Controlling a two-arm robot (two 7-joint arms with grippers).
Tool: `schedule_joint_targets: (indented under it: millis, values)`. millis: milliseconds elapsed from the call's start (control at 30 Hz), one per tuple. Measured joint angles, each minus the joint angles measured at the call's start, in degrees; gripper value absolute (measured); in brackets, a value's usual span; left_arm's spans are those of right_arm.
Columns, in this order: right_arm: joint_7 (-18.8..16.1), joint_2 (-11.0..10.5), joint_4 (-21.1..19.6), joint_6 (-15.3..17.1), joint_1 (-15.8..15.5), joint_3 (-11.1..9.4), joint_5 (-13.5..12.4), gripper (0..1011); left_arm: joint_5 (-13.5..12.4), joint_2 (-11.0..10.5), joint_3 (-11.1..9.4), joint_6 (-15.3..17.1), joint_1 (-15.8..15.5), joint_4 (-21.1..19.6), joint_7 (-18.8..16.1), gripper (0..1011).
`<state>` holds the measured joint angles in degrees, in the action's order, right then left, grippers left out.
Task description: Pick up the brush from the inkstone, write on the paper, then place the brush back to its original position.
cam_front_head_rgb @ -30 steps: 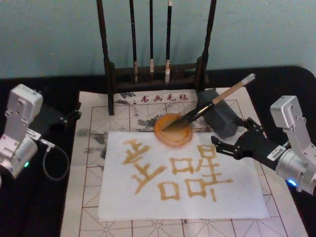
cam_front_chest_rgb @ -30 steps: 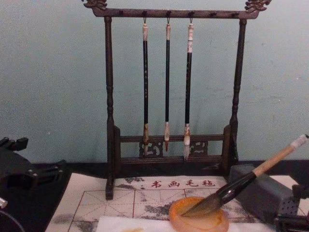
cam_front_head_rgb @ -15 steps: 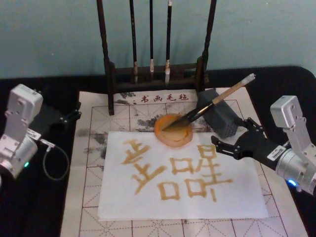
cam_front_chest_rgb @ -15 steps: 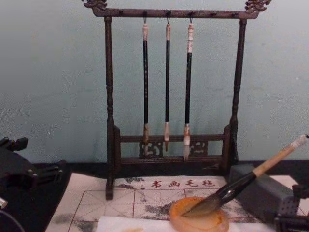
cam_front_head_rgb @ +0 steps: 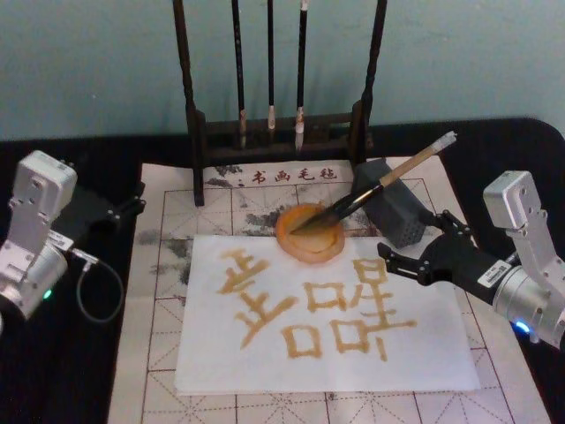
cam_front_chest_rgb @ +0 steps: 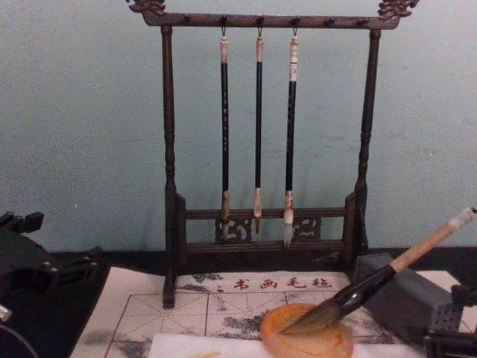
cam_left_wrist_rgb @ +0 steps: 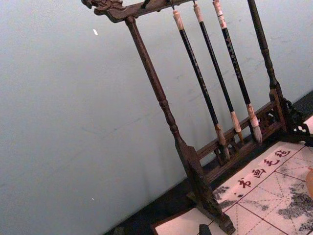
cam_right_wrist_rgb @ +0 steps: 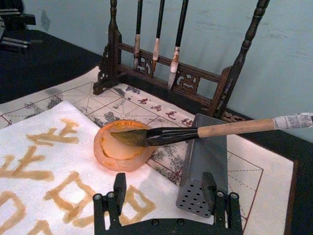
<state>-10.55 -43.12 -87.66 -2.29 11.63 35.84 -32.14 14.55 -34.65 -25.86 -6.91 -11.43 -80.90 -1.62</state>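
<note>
Nearest, at the lower right of the head view: right tool (cam_front_head_rgb: 409,252), fingers spread wide and holding nothing, hovering over the right edge of the paper (cam_front_head_rgb: 265,353), which already carries amber-brown characters. Just beyond it, toward the middle of the frame: the inkstone (cam_front_head_rgb: 309,234), sitting on the felt mat (cam_front_head_rgb: 163,265) at the paper's far edge. Resting in that dish by its tuft: the brush (cam_front_head_rgb: 375,187), handle propped across the grey block (cam_front_head_rgb: 393,212) and rising to the upper right, pale end at the top. So, from the open tool, brush lying ahead and slightly toward frame centre, long axis running diagonally from dish up to the right, handle end closest to the right arm's side. Seen from the right wrist view: same brush (cam_right_wrist_rgb: 195,131) crossing straight over the gap between the two fingertips. Judging by the finished writing and the released brush, task likely complete or nearly so; any further grasp clearly a job for the right arm. Far left of the head view: left tool (cam_front_head_rgb: 119,210), parked off the mat on the dark surface (cam_front_head_rgb: 97,371), open and holding nothing. Farthest back: wooden rack (cam_front_head_rgb: 278,132) with three thin brushes (cam_front_head_rgb: 270,62) hanging
</note>
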Motion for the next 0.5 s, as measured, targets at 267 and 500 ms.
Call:
schedule_joint_targets:
  millis: [267,500]
  values:
    - [0.0,0.0,0.0,0.0,0.0,0.0,0.0,1000,0.0,0.0,0.0,0.0,0.0,0.0,0.0,1001]
    - [0.0,0.0,0.0,0.0,0.0,0.0,0.0,1000,0.0,0.0,0.0,0.0,0.0,0.0,0.0,1001]
